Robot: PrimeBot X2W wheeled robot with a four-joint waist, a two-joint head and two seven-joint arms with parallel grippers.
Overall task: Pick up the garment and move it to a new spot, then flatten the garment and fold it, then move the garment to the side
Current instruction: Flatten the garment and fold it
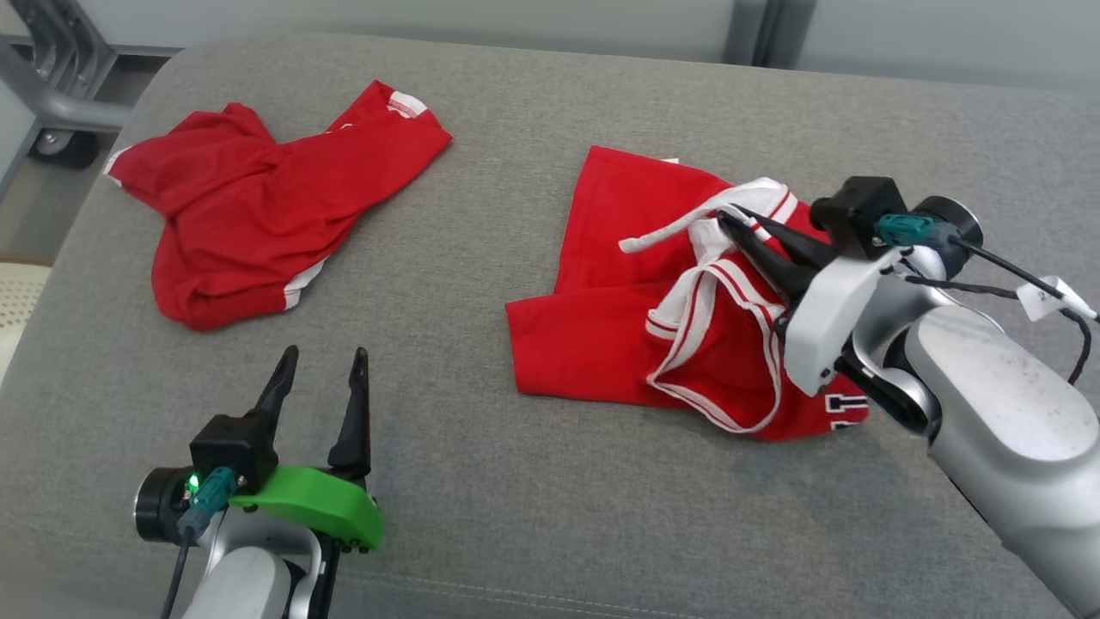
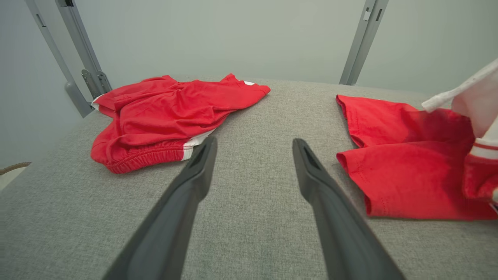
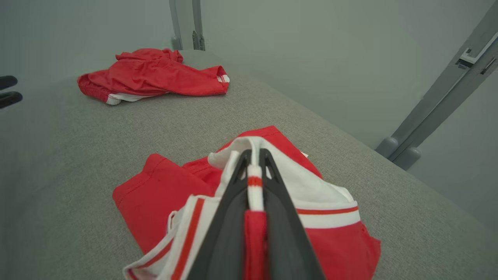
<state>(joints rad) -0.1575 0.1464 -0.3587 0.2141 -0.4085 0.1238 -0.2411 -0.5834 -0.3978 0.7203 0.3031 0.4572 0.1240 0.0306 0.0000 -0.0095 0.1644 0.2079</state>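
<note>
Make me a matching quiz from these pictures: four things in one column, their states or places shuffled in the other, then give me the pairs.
Column one:
1. left end effector
2. right end effector
3. red shorts
4. red jersey

Column two:
A. pinched by its white striped trim
B. open over the bare grey cushion
C. shut on fabric
D. crumpled and untouched, on the robot's left

Pairs: 1-B, 2-C, 3-D, 4-A
</note>
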